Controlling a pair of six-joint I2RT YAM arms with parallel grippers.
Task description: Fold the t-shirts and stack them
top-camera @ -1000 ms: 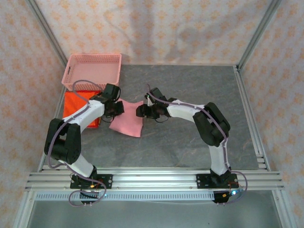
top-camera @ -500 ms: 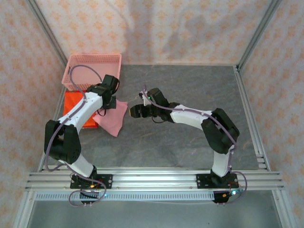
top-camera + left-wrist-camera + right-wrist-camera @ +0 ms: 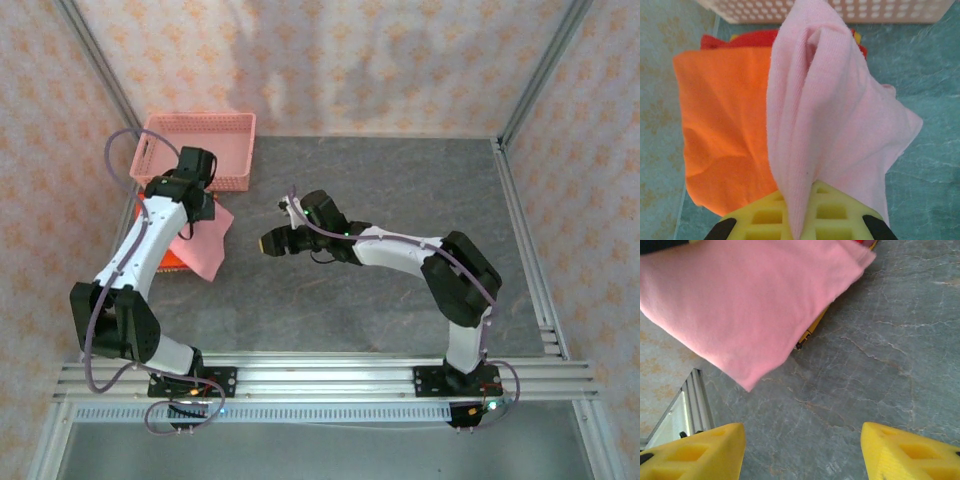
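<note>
Orange-red t-shirts [image 3: 720, 125] lie flat in a pile against the left edge of the bench [image 3: 400, 190], just in front of the pink mesh basket [image 3: 245, 150] in the far left corner. A darker red edge peeks out at the pile's far end, so it looks like more than one layer. Over the pile's right side, the left gripper [image 3: 198, 207] is clamped tight on the pink t-shirt [image 3: 208, 248]. It pinches a gathered fold, so the cloth hangs from it in a loose drape, partly above the orange-red pile and partly out past its right side. Whether the hem touches the pile I cannot tell. Held up by one bunch like this, the shirt can be carried across and lowered, and I judge the step in hand to be stacking the pink one on the others. The pinch has narrowed and creased it, so it may land rumpled or off-centre and need smoothing. The basket's near wall stands close behind the pile and limits how far back the cloth can go, and the metal frame rail along the left edge hems in that side. Further right, the right gripper [image 3: 272, 243] hovers low over the grey bench top with its jaws well apart and nothing between them. It points toward the pink shirt's hanging corner, well placed to catch or tidy that edge.
</note>
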